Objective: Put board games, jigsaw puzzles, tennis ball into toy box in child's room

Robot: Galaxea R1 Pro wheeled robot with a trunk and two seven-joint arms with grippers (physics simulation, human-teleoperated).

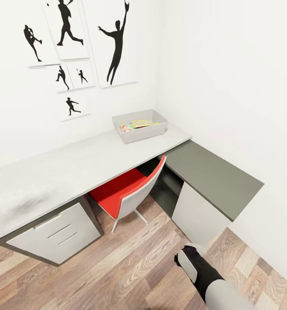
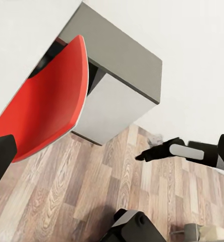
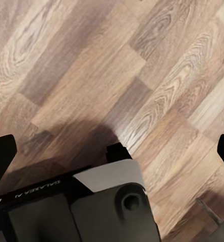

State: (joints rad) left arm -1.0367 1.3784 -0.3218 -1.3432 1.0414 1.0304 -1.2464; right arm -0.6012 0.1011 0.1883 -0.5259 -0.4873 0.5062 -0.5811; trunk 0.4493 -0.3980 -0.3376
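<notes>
The toy box (image 1: 139,133), a light-grey bin, stands at the far right end of the light-grey table (image 1: 66,168), against the wall. Inside it lie bright flat toys (image 1: 137,125) in pink, yellow and green; I cannot tell board games from jigsaw puzzles. No tennis ball can be made out. The bed is out of view. My left gripper (image 2: 112,156) is open over the floor beside the chair, nothing between its fingers (image 2: 1,159). My right gripper (image 3: 112,151) is open too and points down at the planks. My right arm (image 1: 199,269) hangs low at the front right.
A red-and-white swivel chair (image 1: 128,191) is tucked under the desk. The lower dark-grey section (image 1: 212,176) with its white cabinet door (image 1: 197,215) juts out on the right. White drawers (image 1: 57,234) stand at the left. Wood-plank floor (image 1: 117,275) lies in front; my base (image 3: 92,212) is below.
</notes>
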